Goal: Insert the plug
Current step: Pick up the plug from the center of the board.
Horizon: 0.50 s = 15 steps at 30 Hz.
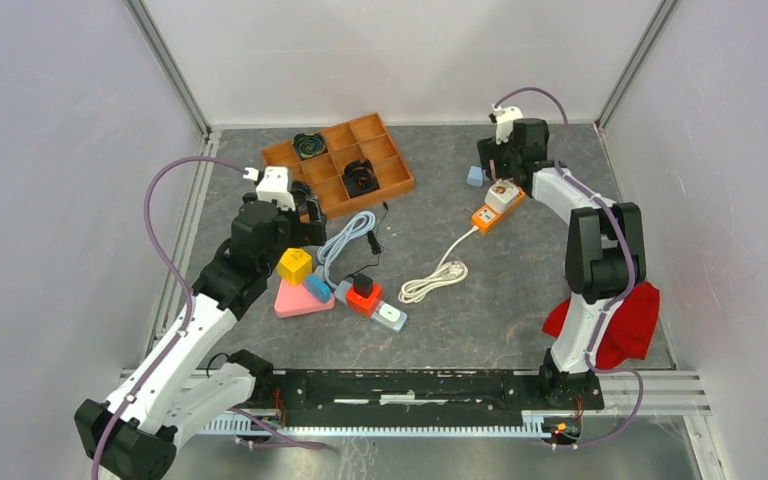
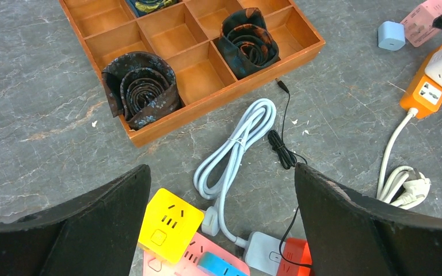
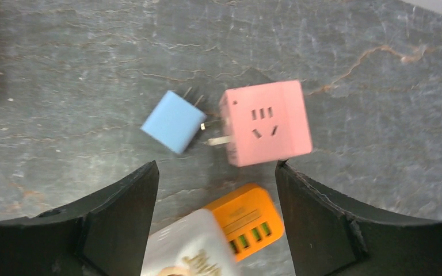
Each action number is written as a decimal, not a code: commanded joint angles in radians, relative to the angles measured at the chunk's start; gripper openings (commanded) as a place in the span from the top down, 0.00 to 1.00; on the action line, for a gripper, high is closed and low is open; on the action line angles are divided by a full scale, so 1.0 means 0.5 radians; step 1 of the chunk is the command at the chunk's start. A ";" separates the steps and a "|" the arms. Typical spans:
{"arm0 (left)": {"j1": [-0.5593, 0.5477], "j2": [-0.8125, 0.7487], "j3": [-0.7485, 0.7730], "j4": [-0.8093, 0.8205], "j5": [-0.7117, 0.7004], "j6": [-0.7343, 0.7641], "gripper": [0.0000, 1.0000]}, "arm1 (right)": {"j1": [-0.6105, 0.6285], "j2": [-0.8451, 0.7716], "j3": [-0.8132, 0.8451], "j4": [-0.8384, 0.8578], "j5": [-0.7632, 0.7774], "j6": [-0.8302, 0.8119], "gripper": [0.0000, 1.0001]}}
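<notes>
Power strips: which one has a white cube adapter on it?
The orange strip, far right; the pale strip beside the pink triangle carries a red adapter.

L arm (image 1: 210,300) fwd, L fingers (image 2: 92,224) wide; R arm (image 1: 590,240) far, R fingers (image 3: 109,218) apart.

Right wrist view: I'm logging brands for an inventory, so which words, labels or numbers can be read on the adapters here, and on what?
No text can be read.
On the white adapter: brownish print, too blurred to read.
On the pink cube adapter: socket holes only, no lettering.
On the blue plug: a plain face, nothing printed.
On the orange power strip: green ports, no lettering visible.
</notes>
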 commanded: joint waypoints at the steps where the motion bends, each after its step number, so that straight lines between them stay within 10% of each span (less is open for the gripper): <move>1: 0.001 -0.045 0.006 0.073 0.017 -0.030 0.00 | 0.147 -0.181 -0.126 0.217 0.345 0.312 0.21; 15: 0.002 -0.127 -0.032 0.114 0.033 -0.030 0.00 | 0.345 0.047 -0.061 0.139 0.844 0.907 0.21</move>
